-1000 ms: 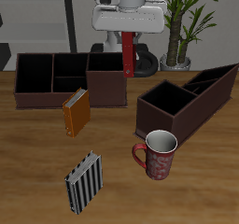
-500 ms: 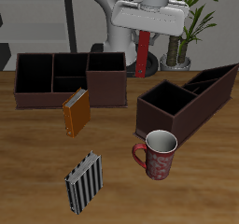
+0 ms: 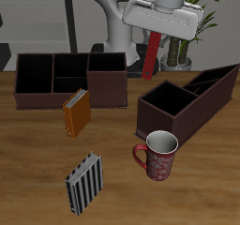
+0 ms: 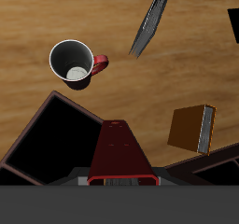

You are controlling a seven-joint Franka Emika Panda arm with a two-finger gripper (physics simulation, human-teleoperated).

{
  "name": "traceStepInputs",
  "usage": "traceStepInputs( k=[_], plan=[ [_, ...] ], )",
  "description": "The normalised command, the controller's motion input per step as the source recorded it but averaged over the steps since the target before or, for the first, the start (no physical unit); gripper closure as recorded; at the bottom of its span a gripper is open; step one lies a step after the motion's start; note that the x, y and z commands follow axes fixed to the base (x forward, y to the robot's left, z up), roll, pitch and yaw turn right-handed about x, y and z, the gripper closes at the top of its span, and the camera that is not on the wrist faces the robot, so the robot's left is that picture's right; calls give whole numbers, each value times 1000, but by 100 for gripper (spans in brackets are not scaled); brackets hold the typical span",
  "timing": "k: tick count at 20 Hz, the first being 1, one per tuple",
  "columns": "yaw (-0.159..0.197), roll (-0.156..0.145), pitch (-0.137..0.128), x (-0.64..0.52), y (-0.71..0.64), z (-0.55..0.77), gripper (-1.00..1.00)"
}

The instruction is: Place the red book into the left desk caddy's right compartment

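Observation:
The red book (image 3: pixel 152 57) hangs upright and slightly tilted from my gripper (image 3: pixel 155 37), high above the table's back. My gripper is shut on its upper end. In the wrist view the red book (image 4: pixel 119 153) reaches out from the fingers, over the edge of the wide squarish right compartment (image 4: pixel 54 144). The left desk caddy (image 3: pixel 187 102) is the long, low maroon-brown box; its squarish right compartment (image 3: pixel 169 101) lies below and a little nearer the table's front edge than the book.
A caddy with a taller square bin (image 3: pixel 70 79) stands at the back. An orange book (image 3: pixel 77 112) leans before it. A red mug (image 3: pixel 158 155) stands in front of the long caddy. A striped book (image 3: pixel 83 183) stands near the front edge.
My gripper has carried the red book sideways from above the taller-bin caddy toward the long caddy, and the book has tilted a little.

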Motion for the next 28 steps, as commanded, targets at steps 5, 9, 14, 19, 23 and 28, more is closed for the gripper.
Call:
traceStepInputs(
  k=[5,9,14,19,23,28],
  plan=[
    [-30,12,14,40,232,-2,100],
    [-7,56,5,-17,414,-45,100],
    [9,31,8,71,262,-67,100],
    [-14,-7,10,133,14,-30,100],
    [18,-19,-5,150,91,-57,100],
    [0,12,9,47,187,-82,100]
  ],
)
